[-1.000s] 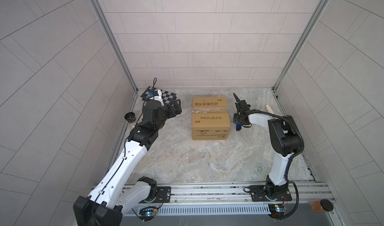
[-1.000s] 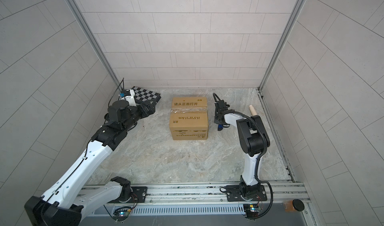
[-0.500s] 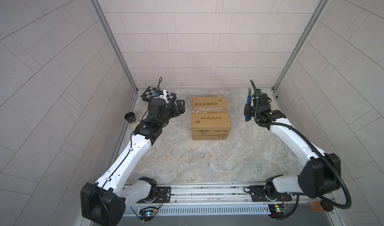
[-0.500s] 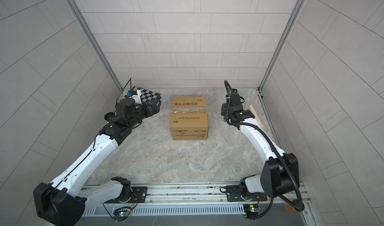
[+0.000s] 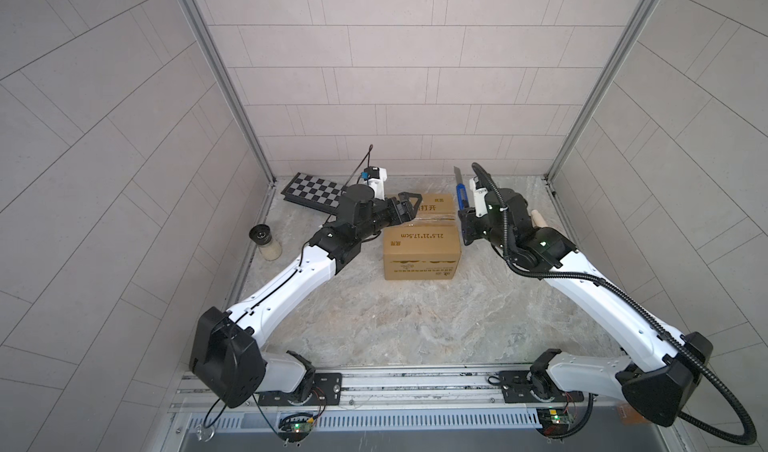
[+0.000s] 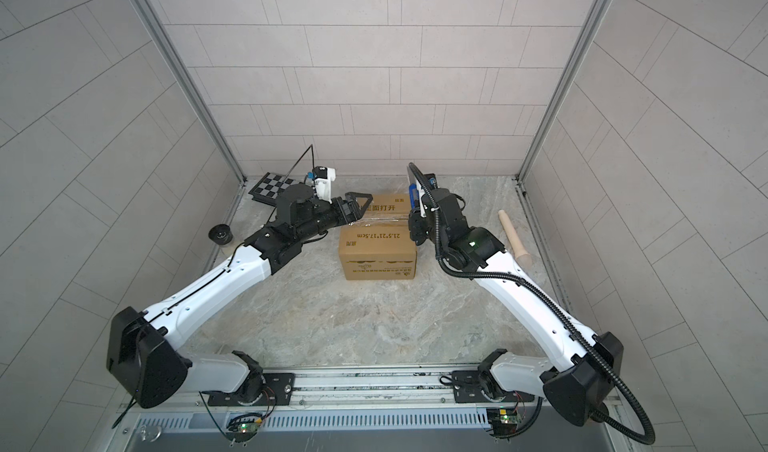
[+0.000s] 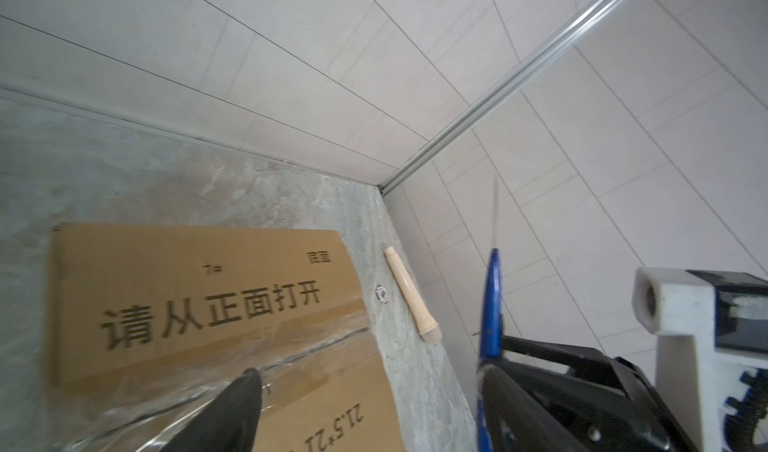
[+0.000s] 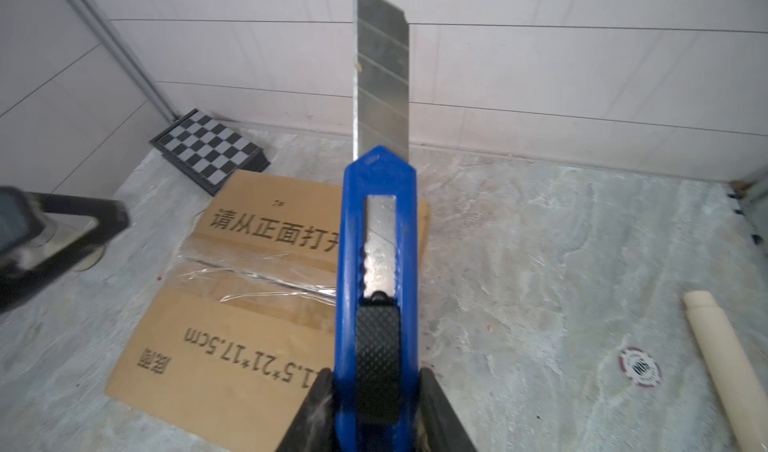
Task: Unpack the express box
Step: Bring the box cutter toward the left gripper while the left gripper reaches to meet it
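- The express box (image 5: 422,237) sat on the marbled tabletop (image 5: 415,317) toward the back, between the two arms. Its flaps were closed under wrinkled clear tape.
- The left gripper (image 5: 413,209) hovered at the carton's left top edge with its jaws parted and grasping nothing. In the left wrist view, one black finger (image 7: 237,404) lay over the taped seam.
- The right gripper (image 8: 376,404) was clenched on a blue utility knife (image 8: 376,262) just beside the box's right side. The blade was extended and pointed up toward the back wall, clear of the cardboard.
- A checkered board (image 5: 316,190) lay in the back-left corner, partly hidden behind the left arm in both top views.
- A black-lidded jar (image 5: 264,242) stood by the left wall, well apart from the box.
- A wooden peg (image 6: 513,235) lay near the right wall, with a red-and-white chip (image 8: 639,366) near it.
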Controlling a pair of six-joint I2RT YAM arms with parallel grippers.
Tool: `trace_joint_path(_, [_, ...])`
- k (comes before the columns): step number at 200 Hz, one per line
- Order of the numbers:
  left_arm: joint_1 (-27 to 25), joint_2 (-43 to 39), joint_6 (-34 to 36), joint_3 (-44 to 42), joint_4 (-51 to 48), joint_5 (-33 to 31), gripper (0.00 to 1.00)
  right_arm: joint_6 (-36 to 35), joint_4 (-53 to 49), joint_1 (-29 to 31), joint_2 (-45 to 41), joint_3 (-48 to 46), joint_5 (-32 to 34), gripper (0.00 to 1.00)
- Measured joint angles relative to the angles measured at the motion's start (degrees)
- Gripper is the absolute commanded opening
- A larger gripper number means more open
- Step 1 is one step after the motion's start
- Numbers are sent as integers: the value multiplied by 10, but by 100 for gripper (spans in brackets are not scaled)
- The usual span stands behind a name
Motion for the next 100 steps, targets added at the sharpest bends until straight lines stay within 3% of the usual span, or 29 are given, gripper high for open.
trace_joint_path(100, [-12,45,-46,19,55,41,71,-7,24,55,70,37,-28,9])
